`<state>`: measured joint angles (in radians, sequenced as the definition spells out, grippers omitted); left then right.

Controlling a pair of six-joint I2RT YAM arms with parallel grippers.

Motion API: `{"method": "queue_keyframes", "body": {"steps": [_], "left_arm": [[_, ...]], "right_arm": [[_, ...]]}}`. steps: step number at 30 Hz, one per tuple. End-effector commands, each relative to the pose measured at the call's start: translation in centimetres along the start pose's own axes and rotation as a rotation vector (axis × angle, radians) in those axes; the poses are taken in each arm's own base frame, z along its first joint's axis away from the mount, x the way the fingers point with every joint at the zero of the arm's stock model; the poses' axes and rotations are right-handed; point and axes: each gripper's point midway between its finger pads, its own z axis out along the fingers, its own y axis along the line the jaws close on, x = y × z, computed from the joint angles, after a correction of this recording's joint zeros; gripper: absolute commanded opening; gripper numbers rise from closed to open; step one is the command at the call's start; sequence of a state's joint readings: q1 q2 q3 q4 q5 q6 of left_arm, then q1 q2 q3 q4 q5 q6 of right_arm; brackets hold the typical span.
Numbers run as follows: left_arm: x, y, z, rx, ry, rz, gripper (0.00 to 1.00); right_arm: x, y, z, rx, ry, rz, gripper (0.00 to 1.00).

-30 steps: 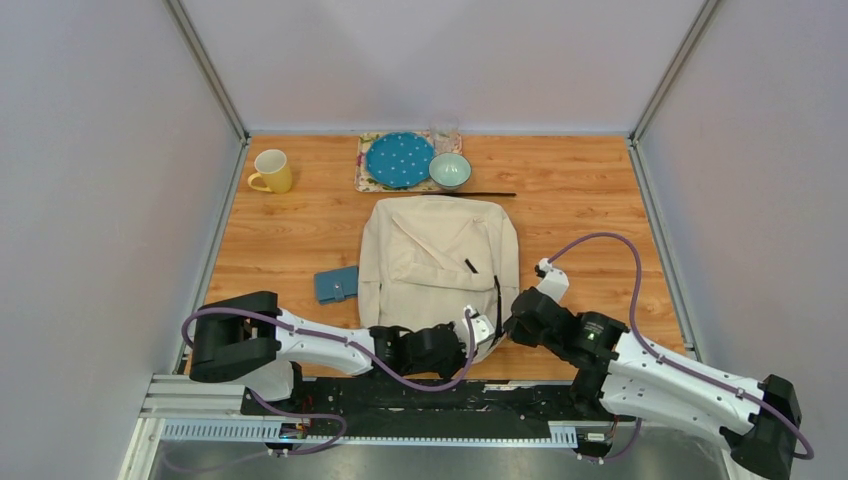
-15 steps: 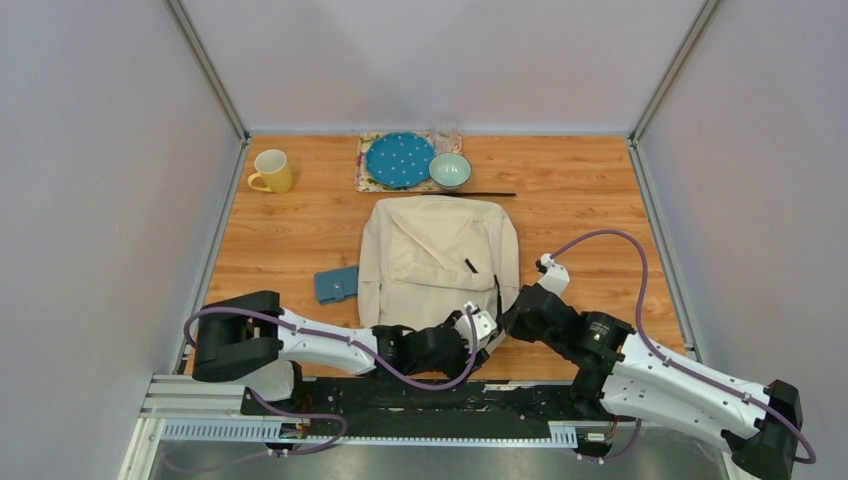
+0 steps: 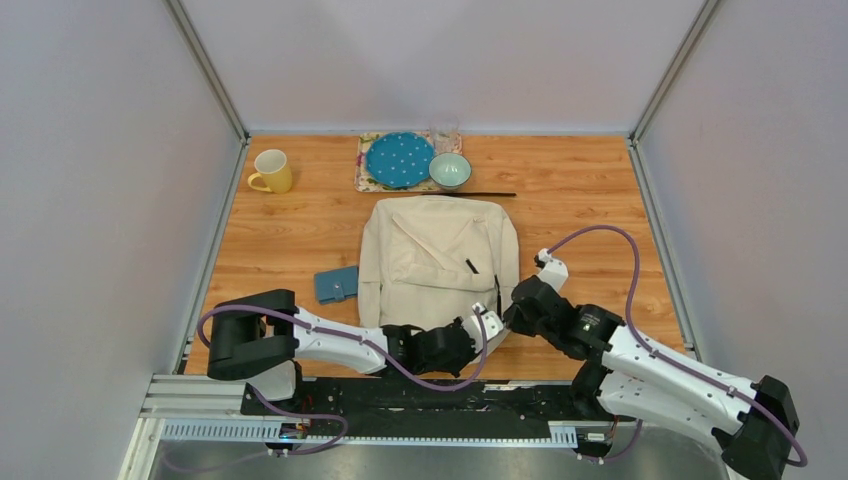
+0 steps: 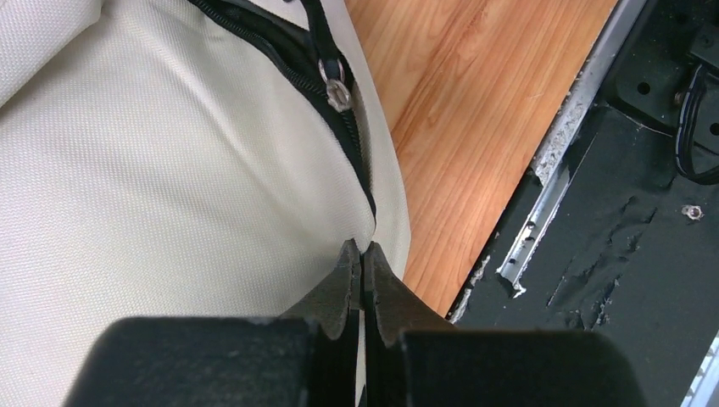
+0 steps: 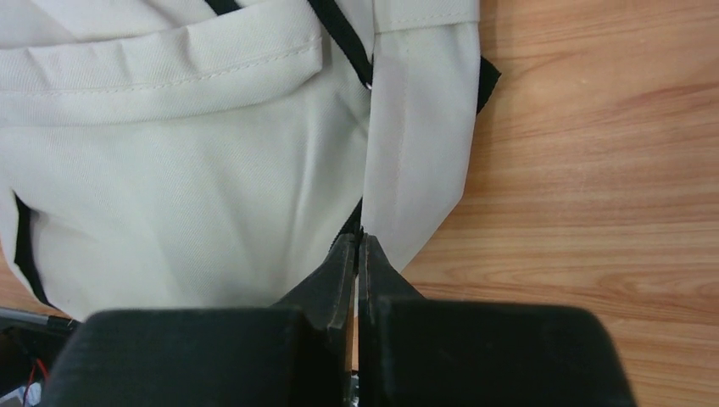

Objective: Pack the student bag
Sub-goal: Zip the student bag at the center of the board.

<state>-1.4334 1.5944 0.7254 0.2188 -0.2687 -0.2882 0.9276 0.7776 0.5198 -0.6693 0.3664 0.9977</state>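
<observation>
Your left arm lies low along the near edge of the bench [image 3: 600, 210], stretched toward the near right corner of the student bag [image 3: 438, 255]. The left gripper [image 3: 486, 320] is at that corner. Your right arm reaches in from the other side, elbow bent, and the right gripper [image 3: 516, 312] meets the same corner.

Both pairs of fingers are pressed together. Each pair's tips touch the bag's edge, but you cannot tell whether any cloth is nipped between them.

The bag lies flat in the middle of the bench. It is cream fabric with a black strap down its right side.

The left wrist view shows what the top view cannot. The black zipper [image 4: 339, 127] runs down to the fingertips [image 4: 349, 263], with a metal ring pull [image 4: 337, 89] farther up it. The right wrist view shows a stitched pocket flap [image 5: 169, 64], and those fingertips [image 5: 343, 254] sit at the seam of a cream side panel.

Only the top view shows the things around the bag. A teal case [image 3: 336, 284] lies just left of it, and a yellow mug [image 3: 271, 171], blue dotted plate [image 3: 400, 159] and bowl [image 3: 450, 170] sit beyond it.
</observation>
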Motion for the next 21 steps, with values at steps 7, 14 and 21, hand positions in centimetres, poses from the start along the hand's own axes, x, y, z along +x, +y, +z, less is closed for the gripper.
{"method": "queue_keyframes", "body": {"steps": [7,14,21], "left_arm": [[3.4,-2.0,-1.0,0.098,0.063,-0.035,0.00],[4.7,-3.0,-1.3,0.115,0.084,-0.032,0.00],[5.7,-4.2,-1.4,0.135,0.099,-0.015,0.00]], "right_arm": [[-6.1,1.8,1.9,-0.016,-0.117,0.030,0.00],[-8.6,1.5,3.2,0.043,-0.135,0.031,0.00],[-9.0,1.2,3.1,0.048,-0.145,0.041,0.00]]}}
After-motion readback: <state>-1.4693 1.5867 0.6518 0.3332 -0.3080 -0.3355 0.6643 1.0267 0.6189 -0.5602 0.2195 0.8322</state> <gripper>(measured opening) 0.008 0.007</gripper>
